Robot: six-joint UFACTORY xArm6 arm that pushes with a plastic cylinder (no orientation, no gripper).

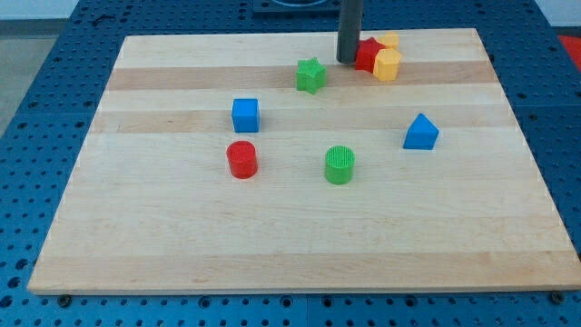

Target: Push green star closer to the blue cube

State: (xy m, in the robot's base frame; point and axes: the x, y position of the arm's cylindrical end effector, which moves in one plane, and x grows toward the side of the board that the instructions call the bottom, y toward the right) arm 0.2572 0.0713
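Note:
The green star (310, 75) lies on the wooden board (300, 227) near the view's top, a little right of centre. The blue cube (245, 115) sits below and to the left of it, about a block's width apart. My tip (348, 60) is the lower end of the dark rod, to the right of and slightly above the green star, with a small gap between them. The tip stands right against the left side of the red star (368, 54).
Two yellow blocks (388, 64) (389, 41) crowd the red star's right side. A red cylinder (242, 159) lies below the blue cube. A green cylinder (339, 165) sits at the centre, a blue triangular block (420, 133) to the right.

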